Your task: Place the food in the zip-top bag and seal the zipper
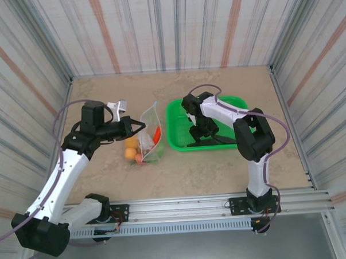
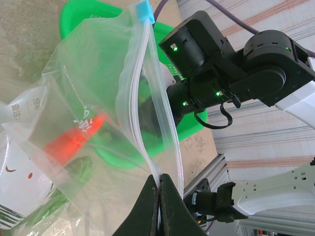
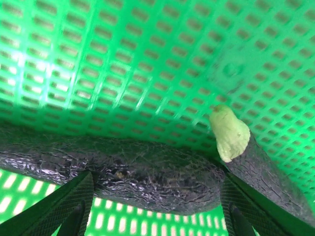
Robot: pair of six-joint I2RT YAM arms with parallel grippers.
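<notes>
The clear zip-top bag [image 1: 149, 135] stands on the table left of the green basket, mouth upward. Through it show the red chili [image 2: 74, 138], a green cucumber [image 2: 78, 169] and two orange pieces [image 1: 131, 147]. My left gripper [image 2: 159, 178] is shut on the zipper [image 2: 135, 93] strip at the bag's near end; a blue slider [image 2: 144, 11] sits at the far end. In the basket my right gripper [image 3: 157, 176] hangs open, its fingers [image 3: 74, 204] above two dark eggplants, one with a pale green stem [image 3: 229, 132]. From above, that gripper [image 1: 196, 140] is low over the eggplants [image 1: 224, 140].
The green mesh basket [image 1: 178, 115] lies right of the bag, close to its mouth. Striped walls close in the table on three sides. An aluminium rail [image 1: 188, 209] runs along the near edge. Bare tabletop [image 1: 192, 174] lies in front of the basket.
</notes>
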